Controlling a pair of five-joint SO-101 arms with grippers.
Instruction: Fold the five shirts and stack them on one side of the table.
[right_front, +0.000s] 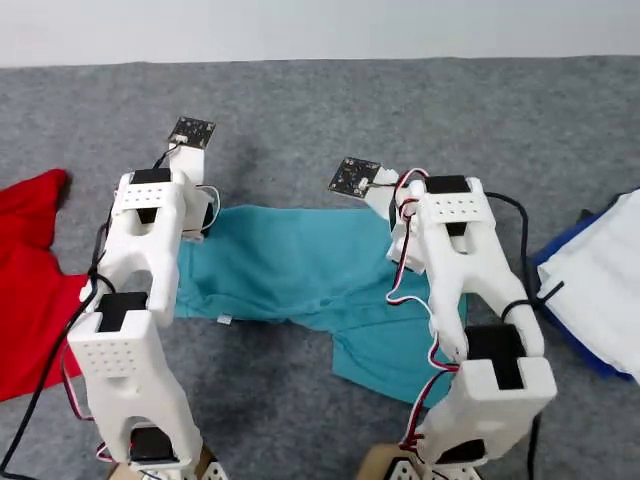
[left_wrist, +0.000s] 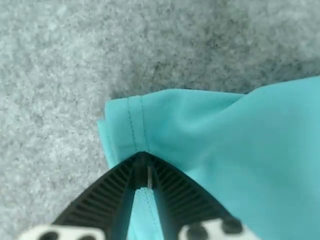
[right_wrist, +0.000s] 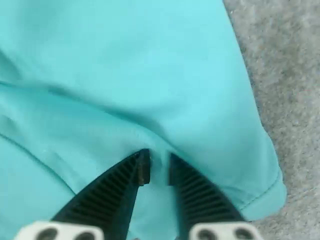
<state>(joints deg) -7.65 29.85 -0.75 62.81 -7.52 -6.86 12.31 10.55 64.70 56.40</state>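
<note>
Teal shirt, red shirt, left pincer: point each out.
teal shirt (right_front: 290, 265), high view, its middle
red shirt (right_front: 28, 295), high view, its body
left pincer (left_wrist: 143, 159), left wrist view, between its fingertips
</note>
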